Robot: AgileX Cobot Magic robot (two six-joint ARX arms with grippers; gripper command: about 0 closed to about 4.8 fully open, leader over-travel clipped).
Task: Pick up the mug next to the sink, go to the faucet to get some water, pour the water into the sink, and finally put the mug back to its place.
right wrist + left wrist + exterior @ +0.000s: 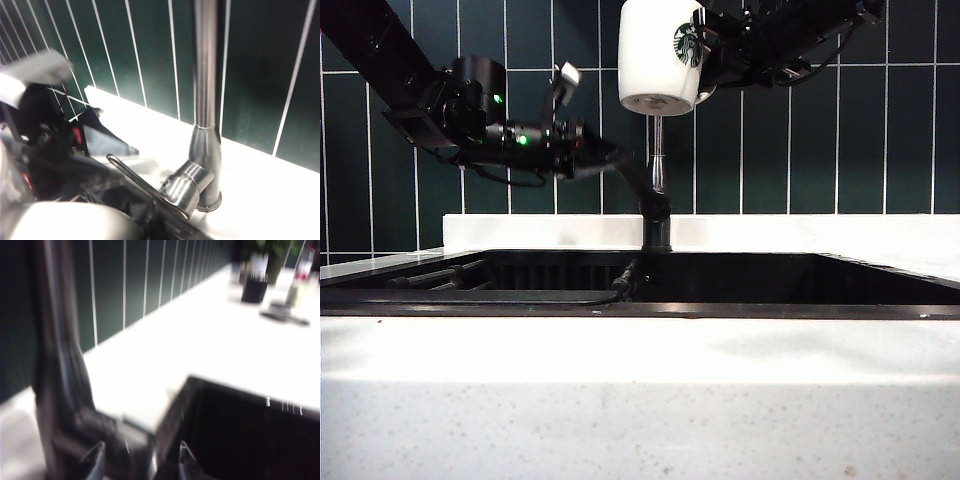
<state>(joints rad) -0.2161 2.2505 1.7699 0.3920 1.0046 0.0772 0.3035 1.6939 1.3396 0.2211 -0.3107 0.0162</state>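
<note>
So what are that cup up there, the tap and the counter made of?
The mug, held up by the right hand, looks like glazed white ceramic: smooth, glossy, printed logo. The faucet seems brushed dark metal, with streaky highlights. The countertop looks like white speckled stone or composite; which, I can't tell.
</note>
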